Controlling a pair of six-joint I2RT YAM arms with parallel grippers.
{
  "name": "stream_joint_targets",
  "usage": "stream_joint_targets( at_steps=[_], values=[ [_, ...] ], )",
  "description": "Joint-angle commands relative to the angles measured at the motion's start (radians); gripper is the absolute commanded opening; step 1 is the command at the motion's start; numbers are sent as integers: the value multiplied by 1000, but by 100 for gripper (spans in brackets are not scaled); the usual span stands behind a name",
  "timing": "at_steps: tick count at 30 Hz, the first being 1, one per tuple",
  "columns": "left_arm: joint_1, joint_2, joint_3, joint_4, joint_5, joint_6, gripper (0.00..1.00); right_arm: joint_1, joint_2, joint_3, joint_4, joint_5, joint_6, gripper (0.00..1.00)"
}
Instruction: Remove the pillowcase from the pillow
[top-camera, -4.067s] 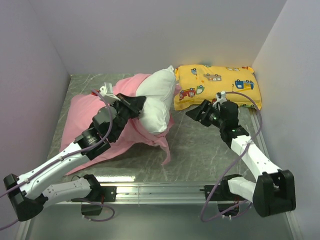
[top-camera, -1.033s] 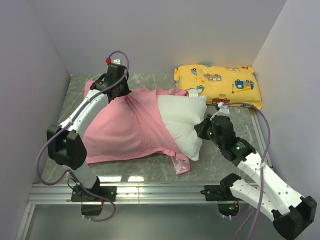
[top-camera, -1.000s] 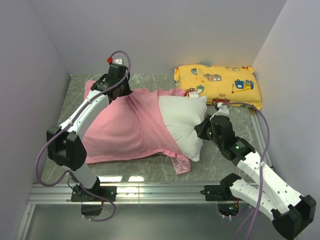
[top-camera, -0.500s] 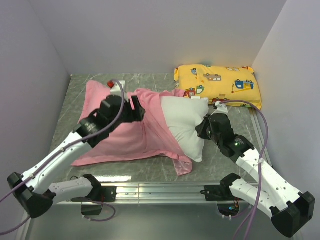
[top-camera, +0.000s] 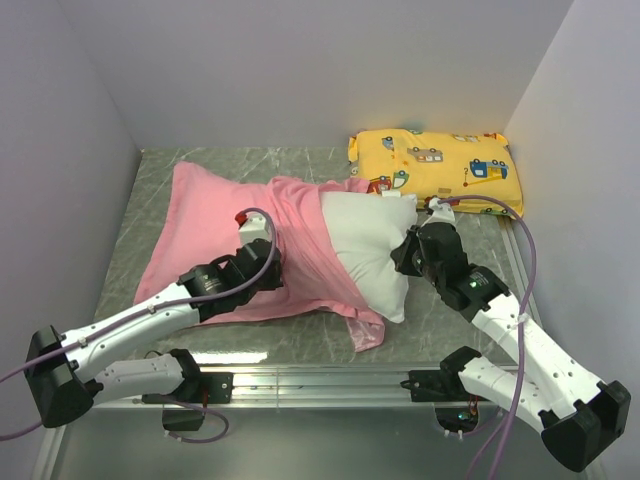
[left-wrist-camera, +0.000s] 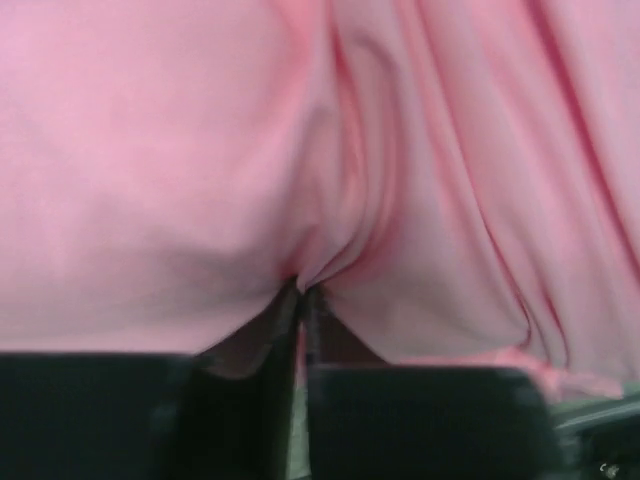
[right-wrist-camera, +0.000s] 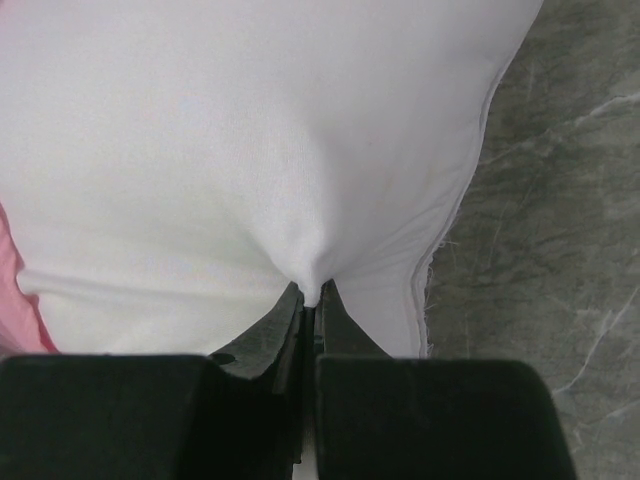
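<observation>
Only overhead shows the pillow (top-camera: 365, 245) half inside the pillowcase (top-camera: 215, 215).

Bright, even light from overhead; one wrist view soft, the other sharp.
From above: diffuse, shadows faint, one white glare patch on the table (top-camera: 420, 320) near its front edge, colours clean to the corners. Left wrist: blurred throughout, pillowcase (left-wrist-camera: 200, 150) folds smeared, dark fingers (left-wrist-camera: 100, 420) along the bottom out of focus. Right wrist: crisp on the marble at right, pillow (right-wrist-camera: 200, 130) close to washed out, fingers (right-wrist-camera: 100, 420) black and featureless.
</observation>
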Motion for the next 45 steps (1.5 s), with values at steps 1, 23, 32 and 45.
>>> stream_joint_targets(
  at_steps=[1, 23, 32, 45],
  values=[
    [-3, 25, 29, -53, -152, -52, 2, -17, -9, 85, -5, 61, -34, 0],
    [709, -247, 20, -7, 145, 73, 1, -232, 8, 196, -35, -188, -133, 21],
    [695, -308, -17, 20, 213, 80, 0, 75, -111, 196, 46, -43, -228, 67],
    [676, -311, -32, 23, 225, 96, 0, 790, 327, 321, -5, 524, -343, 75]
  ],
)
